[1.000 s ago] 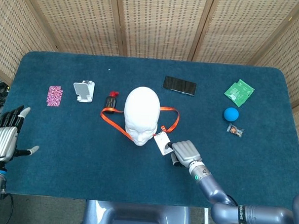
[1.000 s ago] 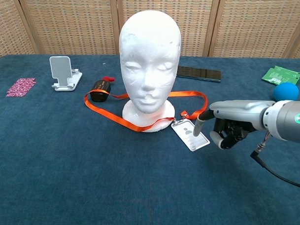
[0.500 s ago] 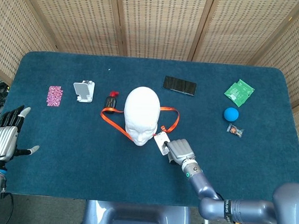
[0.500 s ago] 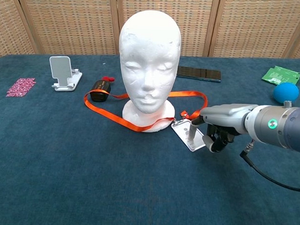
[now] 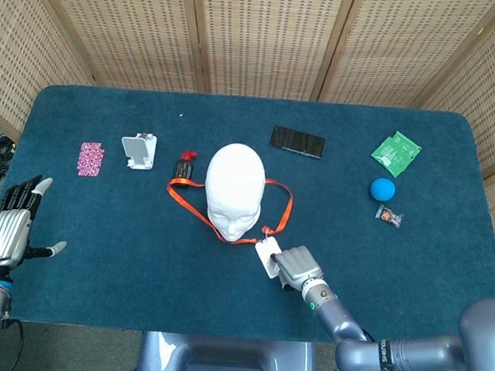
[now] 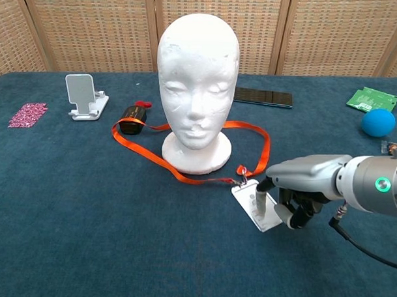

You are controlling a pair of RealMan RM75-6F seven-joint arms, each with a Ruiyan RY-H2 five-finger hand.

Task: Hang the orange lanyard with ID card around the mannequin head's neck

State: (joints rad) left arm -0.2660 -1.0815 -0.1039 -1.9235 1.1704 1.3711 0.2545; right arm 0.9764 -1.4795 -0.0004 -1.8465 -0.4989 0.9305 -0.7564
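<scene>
From overhead, we see the white mannequin head (image 5: 234, 191) mid-table, the orange lanyard (image 5: 230, 203) lying flat around its base. Our right hand (image 5: 298, 267) rests fingers curled on the ID card (image 5: 265, 254), just in front of the base. Our left hand (image 5: 8, 226) hovers spread at the table's left edge.

At chest level, the right hand (image 6: 300, 190) presses a fingertip on the ID card (image 6: 256, 207); the lanyard (image 6: 205, 152) loops the base.

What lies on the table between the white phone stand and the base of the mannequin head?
In both views a small black object with a red top lies between the phone stand and the mannequin head, with the orange lanyard running beside it.
</scene>
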